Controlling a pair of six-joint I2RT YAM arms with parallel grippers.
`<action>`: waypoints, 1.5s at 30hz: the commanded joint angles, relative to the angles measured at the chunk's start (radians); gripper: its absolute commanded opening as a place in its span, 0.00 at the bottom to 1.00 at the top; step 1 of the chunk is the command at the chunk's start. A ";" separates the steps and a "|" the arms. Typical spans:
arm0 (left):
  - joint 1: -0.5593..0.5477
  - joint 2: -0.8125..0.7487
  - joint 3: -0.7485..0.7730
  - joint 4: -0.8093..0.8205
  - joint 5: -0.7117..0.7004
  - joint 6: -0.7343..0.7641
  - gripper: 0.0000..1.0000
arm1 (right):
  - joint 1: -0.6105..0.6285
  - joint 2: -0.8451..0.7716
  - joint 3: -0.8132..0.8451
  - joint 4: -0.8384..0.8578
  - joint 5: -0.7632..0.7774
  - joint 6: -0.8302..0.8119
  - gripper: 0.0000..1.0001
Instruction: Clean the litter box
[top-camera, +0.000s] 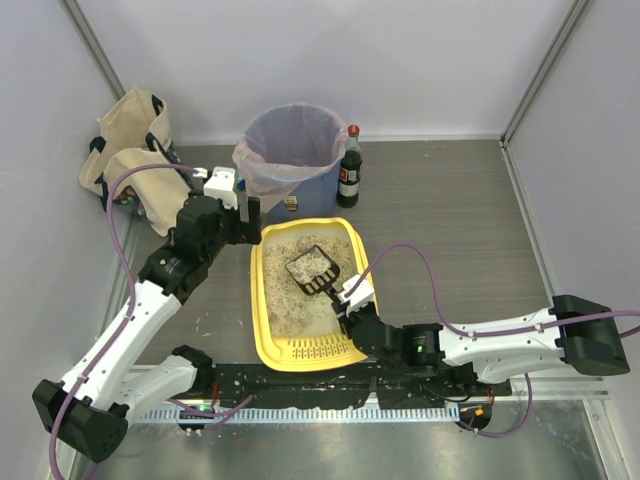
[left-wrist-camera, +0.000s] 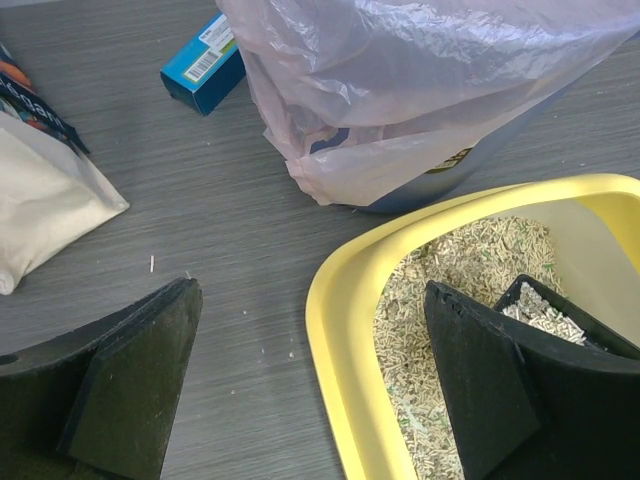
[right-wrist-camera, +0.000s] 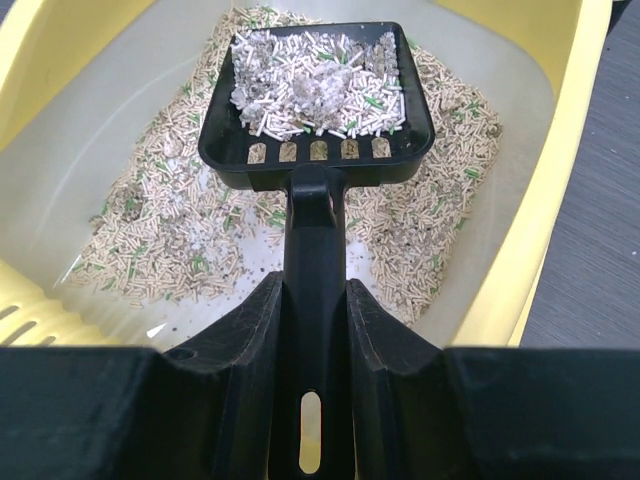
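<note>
The litter box (top-camera: 258, 300) lies mid-table, grille end toward the arm bases and far rim close to the lined blue bin (top-camera: 290, 150), with bare tabletop (top-camera: 450, 220) stretching wide on its right. The left gripper (left-wrist-camera: 310, 385) gapes fully and holds nothing, one finger outside the yellow rim and one over the granules. The right gripper (right-wrist-camera: 318, 300) is clamped on the handle of the black scoop (right-wrist-camera: 318, 90), which is loaded with pellets. In the left wrist view the inner finger (left-wrist-camera: 500, 400) hides most of the scoop and the liner covers the bin's base, while in the right wrist view the gripper's fingers block part of the box's near end.
</note>
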 joint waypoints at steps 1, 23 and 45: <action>-0.003 -0.027 0.003 0.047 -0.022 0.015 0.98 | 0.008 -0.080 -0.034 0.163 0.017 0.010 0.01; -0.001 -0.022 -0.003 0.050 -0.010 0.008 0.98 | 0.018 -0.023 0.033 0.130 0.082 -0.032 0.01; -0.001 -0.024 -0.003 0.051 -0.006 0.008 0.98 | 0.028 0.027 0.066 -0.044 0.171 0.026 0.01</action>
